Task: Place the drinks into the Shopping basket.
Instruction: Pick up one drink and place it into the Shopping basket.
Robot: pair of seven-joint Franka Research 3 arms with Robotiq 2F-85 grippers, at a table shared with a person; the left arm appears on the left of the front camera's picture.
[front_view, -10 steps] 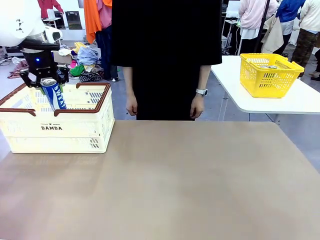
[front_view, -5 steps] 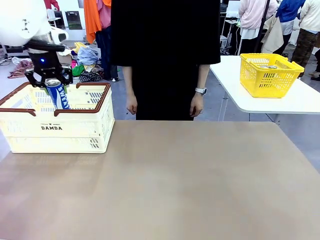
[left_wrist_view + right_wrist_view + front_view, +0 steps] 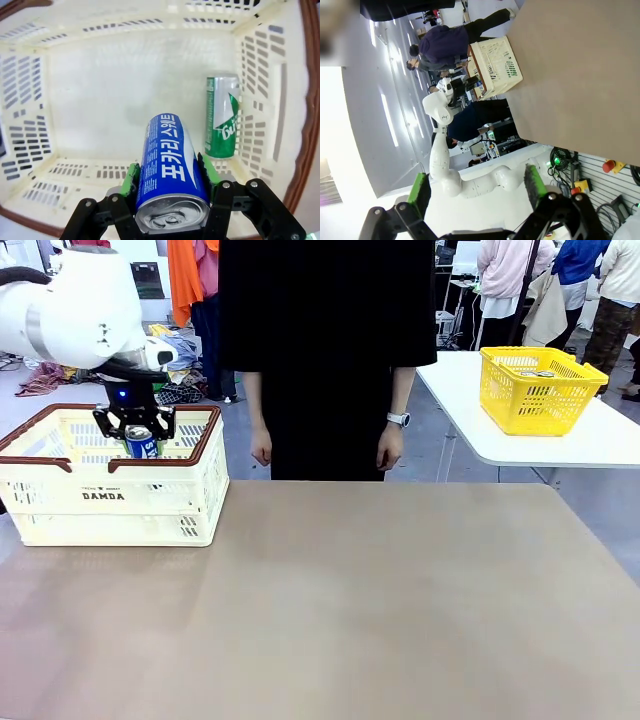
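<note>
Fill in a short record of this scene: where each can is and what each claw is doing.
Blue can: held in the left claw, partly down inside the basket
Green can: in the basket, near one side wall
Right claw: open, holding nothing
Person: standing across the table, hands down

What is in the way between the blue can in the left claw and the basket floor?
Nothing visible. The blue can, gripped by the left claw, hangs over bare floor of the Shopping basket; the green can sits apart, beside a side wall.
</note>
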